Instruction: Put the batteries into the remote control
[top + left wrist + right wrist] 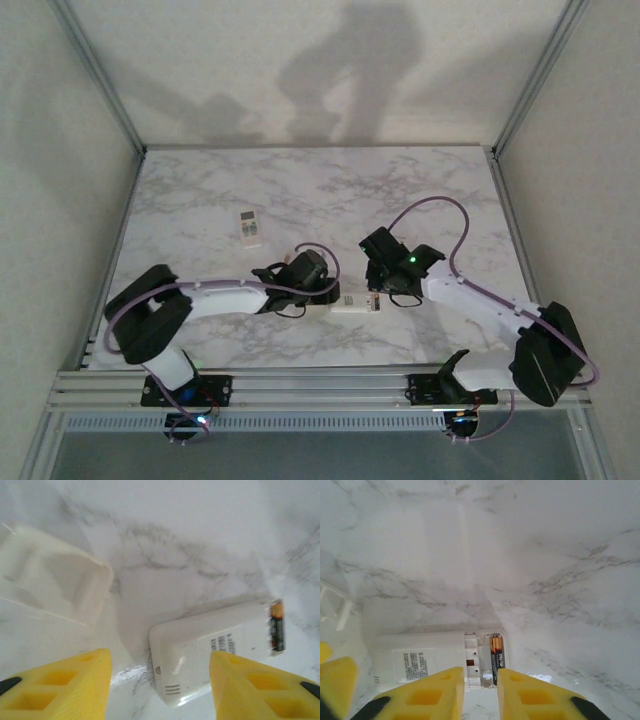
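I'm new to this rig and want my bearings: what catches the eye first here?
The white remote lies back up mid-table, between the left end effector and the right end effector. Its recess is open, with a battery seated in it. What looks like another handset lies farther back, left.

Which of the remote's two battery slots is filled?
The one at the remote control's very end holds a battery; the inner slot, beside the printed label, is empty.

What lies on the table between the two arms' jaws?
The white remote, back up, a battery in its open slot; the overhead view shows it.
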